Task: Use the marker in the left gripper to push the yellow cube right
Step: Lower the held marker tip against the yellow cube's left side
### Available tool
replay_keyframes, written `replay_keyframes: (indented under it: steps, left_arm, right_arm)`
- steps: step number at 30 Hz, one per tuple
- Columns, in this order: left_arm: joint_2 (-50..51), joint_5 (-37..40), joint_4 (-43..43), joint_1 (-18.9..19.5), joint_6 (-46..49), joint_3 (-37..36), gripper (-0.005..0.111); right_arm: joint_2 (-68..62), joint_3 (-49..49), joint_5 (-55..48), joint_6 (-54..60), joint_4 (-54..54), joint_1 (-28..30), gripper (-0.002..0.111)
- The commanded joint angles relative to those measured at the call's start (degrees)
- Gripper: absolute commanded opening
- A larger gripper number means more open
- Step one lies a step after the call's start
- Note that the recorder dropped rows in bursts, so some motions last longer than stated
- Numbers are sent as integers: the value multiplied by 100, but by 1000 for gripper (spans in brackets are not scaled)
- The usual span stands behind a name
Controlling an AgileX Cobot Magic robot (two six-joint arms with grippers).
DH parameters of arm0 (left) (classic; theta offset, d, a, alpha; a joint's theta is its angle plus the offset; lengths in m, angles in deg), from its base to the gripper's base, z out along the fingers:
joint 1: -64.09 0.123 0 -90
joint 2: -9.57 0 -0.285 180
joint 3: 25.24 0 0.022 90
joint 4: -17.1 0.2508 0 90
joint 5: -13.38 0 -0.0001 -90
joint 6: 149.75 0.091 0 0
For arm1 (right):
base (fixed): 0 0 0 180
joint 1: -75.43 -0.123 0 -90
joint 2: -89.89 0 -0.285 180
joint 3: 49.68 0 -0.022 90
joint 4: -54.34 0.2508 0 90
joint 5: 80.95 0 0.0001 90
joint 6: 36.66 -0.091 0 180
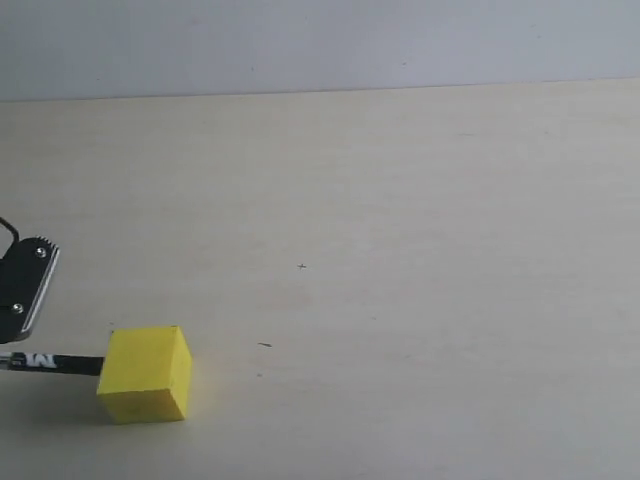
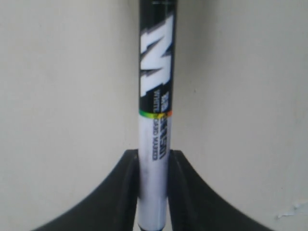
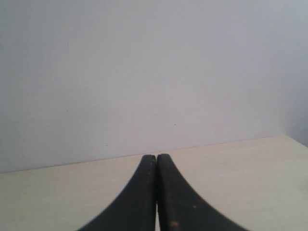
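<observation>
The yellow cube (image 1: 146, 373) sits on the table at the lower left of the exterior view. The marker (image 1: 55, 363) is held level just left of it, its black end reaching the cube's left face. In the left wrist view the marker (image 2: 155, 110) runs straight out from my left gripper (image 2: 153, 156), which is shut on its white barrel; the cube does not show there. Only a finger plate of the left gripper (image 1: 28, 283) shows at the exterior view's left edge. My right gripper (image 3: 156, 158) is shut with nothing in it, high over the table.
The pale wooden table (image 1: 400, 250) spreads to the right of the cube up to a light wall (image 1: 320, 40). A few tiny dark specks (image 1: 264, 345) mark the tabletop.
</observation>
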Motion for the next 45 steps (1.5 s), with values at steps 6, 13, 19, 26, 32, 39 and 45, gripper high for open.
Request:
replay_keyframes:
  steps: [6, 13, 19, 26, 32, 39, 45]
  left_arm:
    - [3, 349, 320, 364, -211, 106, 0]
    - [5, 83, 302, 485, -105, 106, 0]
    - [250, 39, 206, 485, -17, 106, 0]
    - [324, -36, 192, 473, 4, 106, 0]
    - [338, -563, 143, -32, 1, 106, 0]
    - [399, -37, 524, -540, -479, 451, 0]
    - [408, 221, 602, 156, -589, 416, 0]
  right_arm:
    - [31, 25, 14, 14, 12, 36, 0]
    - [31, 25, 14, 14, 12, 36, 0]
    - [31, 25, 14, 14, 12, 36, 0]
    - [31, 25, 14, 14, 12, 36, 0]
    - [31, 25, 14, 14, 12, 36, 0]
    - [31, 25, 14, 14, 12, 36, 0]
    - [31, 25, 14, 14, 12, 36, 0]
